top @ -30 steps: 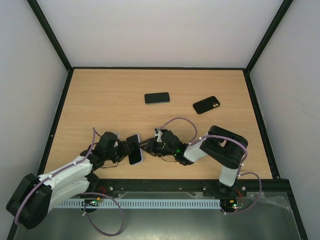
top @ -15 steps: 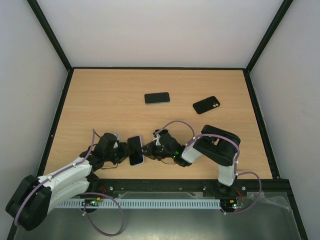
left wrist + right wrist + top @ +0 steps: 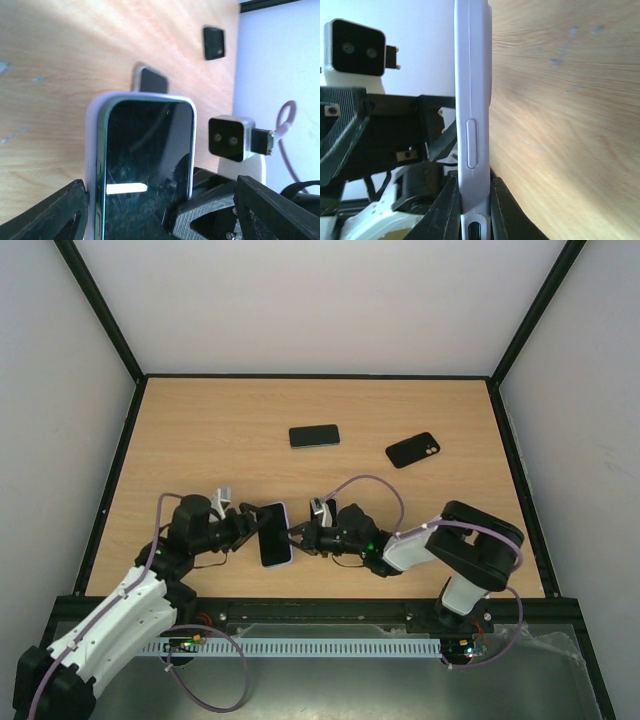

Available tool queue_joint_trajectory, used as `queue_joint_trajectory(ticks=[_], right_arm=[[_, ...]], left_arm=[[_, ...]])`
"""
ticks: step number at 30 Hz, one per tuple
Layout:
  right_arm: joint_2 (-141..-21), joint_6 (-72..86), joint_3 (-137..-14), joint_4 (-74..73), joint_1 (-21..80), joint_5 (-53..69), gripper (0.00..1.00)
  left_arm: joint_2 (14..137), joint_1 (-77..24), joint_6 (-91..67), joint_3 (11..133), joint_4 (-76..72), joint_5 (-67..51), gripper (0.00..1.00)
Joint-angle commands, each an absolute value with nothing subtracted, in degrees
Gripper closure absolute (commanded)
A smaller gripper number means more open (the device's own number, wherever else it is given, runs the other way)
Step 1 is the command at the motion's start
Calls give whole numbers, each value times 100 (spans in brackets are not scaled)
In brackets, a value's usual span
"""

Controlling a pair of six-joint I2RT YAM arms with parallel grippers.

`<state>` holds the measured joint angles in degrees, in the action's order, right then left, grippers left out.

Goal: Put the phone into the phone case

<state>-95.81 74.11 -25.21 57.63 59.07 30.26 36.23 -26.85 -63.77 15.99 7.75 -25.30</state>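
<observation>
1. While the right gripper point(image 3: 299, 536) clamps its jaws on one long edge of the phone point(image 3: 274, 533), the phone is held between the two arms, near the front of the table point(image 3: 200, 430).
2. Phone sits in a lilac case point(image 3: 91, 150), dark screen showing.
3. Left gripper point(image 3: 248, 525): fingers spread apart either side of the phone, not gripping.
4. Second phone point(image 3: 314, 435) and black case point(image 3: 413, 449) lie flat mid-table, well apart from both arms.
</observation>
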Motion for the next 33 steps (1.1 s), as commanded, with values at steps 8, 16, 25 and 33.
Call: queue_joint_trajectory(ticks=[8, 16, 25, 33], right_arm=[[-7998, 7277, -2167, 6711, 5892, 3648, 89], [-7692, 7356, -2049, 7297, 5893, 3899, 89], [-7933, 7920, -1811, 8263, 5894, 3949, 89], [-8025, 7947, -1693, 8403, 5896, 3900, 89]], left_arm=[[3183, -2584, -6122, 2298, 661, -3440, 19], [2464, -2584, -6681, 2174, -304, -3737, 26], [1962, -2575, -7798, 1424, -1657, -3736, 56], [2040, -2575, -7748, 1368, -1510, -3685, 83]])
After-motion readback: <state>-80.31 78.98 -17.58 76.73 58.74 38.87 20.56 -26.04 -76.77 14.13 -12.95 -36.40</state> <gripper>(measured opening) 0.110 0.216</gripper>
